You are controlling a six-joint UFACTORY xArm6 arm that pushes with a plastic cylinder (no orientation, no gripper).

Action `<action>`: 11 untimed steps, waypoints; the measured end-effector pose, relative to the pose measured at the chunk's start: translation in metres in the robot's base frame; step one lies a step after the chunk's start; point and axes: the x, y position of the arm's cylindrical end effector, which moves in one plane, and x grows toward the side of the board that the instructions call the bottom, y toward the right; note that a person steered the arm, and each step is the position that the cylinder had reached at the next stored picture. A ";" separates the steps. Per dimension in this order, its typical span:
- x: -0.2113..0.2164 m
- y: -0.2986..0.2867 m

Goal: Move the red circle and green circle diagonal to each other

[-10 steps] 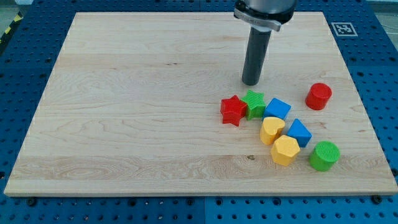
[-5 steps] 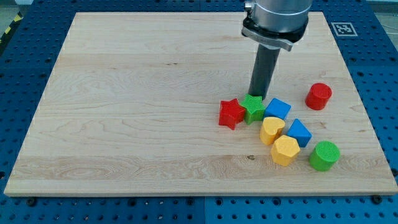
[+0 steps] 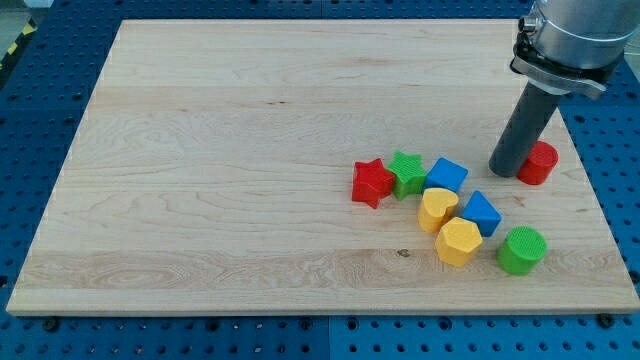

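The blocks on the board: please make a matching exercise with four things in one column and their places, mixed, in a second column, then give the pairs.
Things:
1. red circle
2. green circle
3. red star
4. my tip

Places:
A. leftmost block in the view
B. block nearest the view's bottom right
C. touching the red circle's left side
D. rightmost block, near the board's right edge

Pairs: 1-D, 2-B, 3-A, 4-C

red circle (image 3: 541, 163): left side behind rod | rod (image 3: 527, 128): top cropped
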 end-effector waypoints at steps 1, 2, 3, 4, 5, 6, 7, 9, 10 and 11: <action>0.000 0.004; 0.000 0.022; 0.008 0.024; 0.021 0.031; 0.044 0.035; 0.072 0.035; 0.084 0.046; 0.107 0.054; 0.114 0.054; 0.117 0.032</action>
